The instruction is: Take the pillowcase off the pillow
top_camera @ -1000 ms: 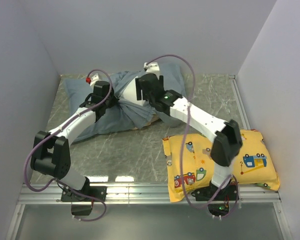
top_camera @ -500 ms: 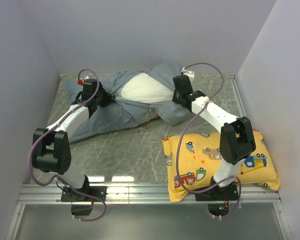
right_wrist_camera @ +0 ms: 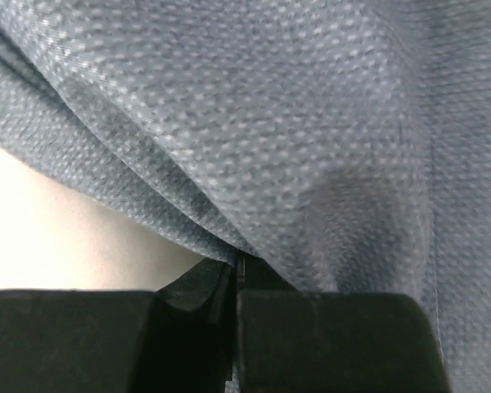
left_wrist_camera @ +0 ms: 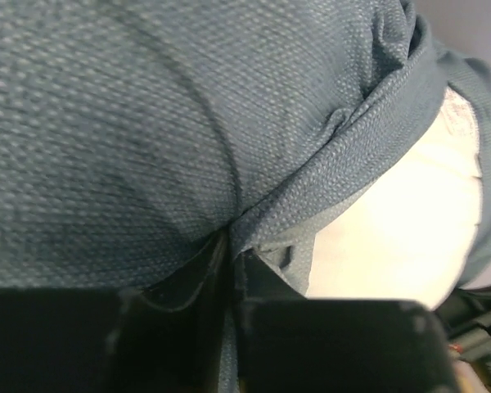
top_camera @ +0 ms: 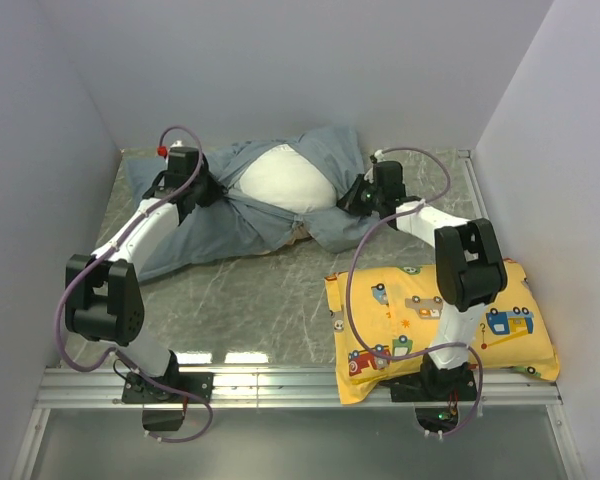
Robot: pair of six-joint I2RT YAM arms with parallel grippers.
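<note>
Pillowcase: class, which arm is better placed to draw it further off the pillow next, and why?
Left, probably. Its jaws pinch the pillowcase hem beside the bared pillow, and most of the fabric lies on that side, so pulling outward should peel more. The right jaws pinch only the smaller flap.

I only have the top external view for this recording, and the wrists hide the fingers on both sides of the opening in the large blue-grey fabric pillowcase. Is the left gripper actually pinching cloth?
Observer: Yes. In the left wrist view the left gripper has its fingers closed on a fold of the soft blue-grey woven pillowcase, right at the edge of the opening.
Operator: And the right one?
Observer: The right wrist view shows the right gripper shut on the pillowcase edge as well, with the plump plain white pillow bare just beside its fingers.
</note>
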